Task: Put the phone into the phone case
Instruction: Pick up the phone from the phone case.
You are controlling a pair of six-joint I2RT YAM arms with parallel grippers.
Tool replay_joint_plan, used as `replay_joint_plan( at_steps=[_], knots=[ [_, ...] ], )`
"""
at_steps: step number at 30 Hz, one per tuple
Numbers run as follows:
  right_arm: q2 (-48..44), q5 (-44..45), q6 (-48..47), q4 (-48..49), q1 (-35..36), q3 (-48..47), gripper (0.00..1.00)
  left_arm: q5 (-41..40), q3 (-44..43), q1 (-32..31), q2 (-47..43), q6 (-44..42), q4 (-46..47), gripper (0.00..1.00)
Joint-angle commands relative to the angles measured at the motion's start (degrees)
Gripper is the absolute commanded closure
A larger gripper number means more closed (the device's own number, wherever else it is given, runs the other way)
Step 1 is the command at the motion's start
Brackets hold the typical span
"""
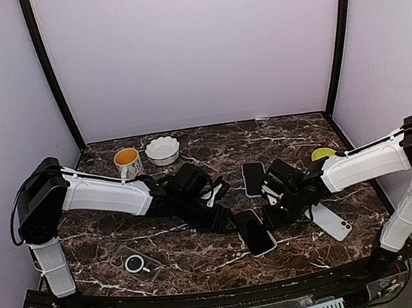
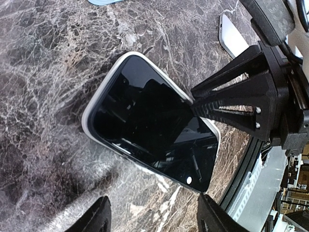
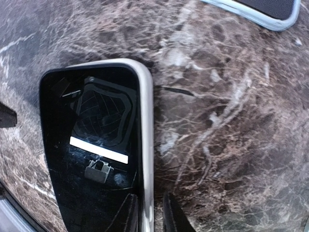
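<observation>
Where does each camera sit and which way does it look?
Top external: above and behind, looking down on the table; the left arm and right arm show, meeting over the phone.
Left wrist: on the left arm, looking down at the phone; its own fingers show below, the right gripper opposite.
Right wrist: on the right arm, close above the phone's edge; its own fingers show below.
Shared: all three see that phone.

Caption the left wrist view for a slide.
A phone lies screen-up on the marble table; right gripper is at its edge, left gripper open, facing it.
</observation>
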State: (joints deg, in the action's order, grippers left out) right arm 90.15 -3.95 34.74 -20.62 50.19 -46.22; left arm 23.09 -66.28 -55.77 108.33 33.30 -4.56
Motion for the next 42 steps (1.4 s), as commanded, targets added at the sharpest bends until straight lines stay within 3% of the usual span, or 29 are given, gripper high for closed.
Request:
replay_joint_plan(
  at_steps=[1,12,19,23,28,29,31,42],
  knots=[
    [2.2,3.8,-0.7,-4.8,-0.1,-2.2,0.83,0.2,-1.0,0.0,0.2,-0.6,-0.5,0.39],
    [8.4,15.2,-1.0,-12.7,4.4,-7.5,0.83,-0.4,-1.5,0.1,0.3,-1.3,-1.0,0.39],
    [11.7,17.2,-1.0,-14.9,6.1,-11.0,0.81,-0.7,-2.1,0.1,0.3,-1.8,-1.8,0.39],
    [11.0,18.2,-0.9,-16.0,6.4,-11.5,0.93,-0.7,-2.1,0.1,0.4,-1.8,-1.9,0.39],
    [12.1,14.2,-1.4,-12.8,6.2,-9.7,0.87,-0.2,-2.3,0.1,0.8,-1.8,-1.6,0.39],
    [12.9,13.6,-1.4,-12.3,6.2,-9.5,0.88,-0.1,-2.3,0.1,0.9,-1.7,-1.5,0.39],
    [13.5,11.8,-1.2,-10.7,6.2,-8.9,1.00,0.1,-2.2,0.1,0.9,-1.5,-1.3,0.39],
    [1.4,9.4,7.9,4.6,6.2,-5.2,1.00,3.9,1.7,0.1,1.2,4.9,7.2,0.39]
  ],
)
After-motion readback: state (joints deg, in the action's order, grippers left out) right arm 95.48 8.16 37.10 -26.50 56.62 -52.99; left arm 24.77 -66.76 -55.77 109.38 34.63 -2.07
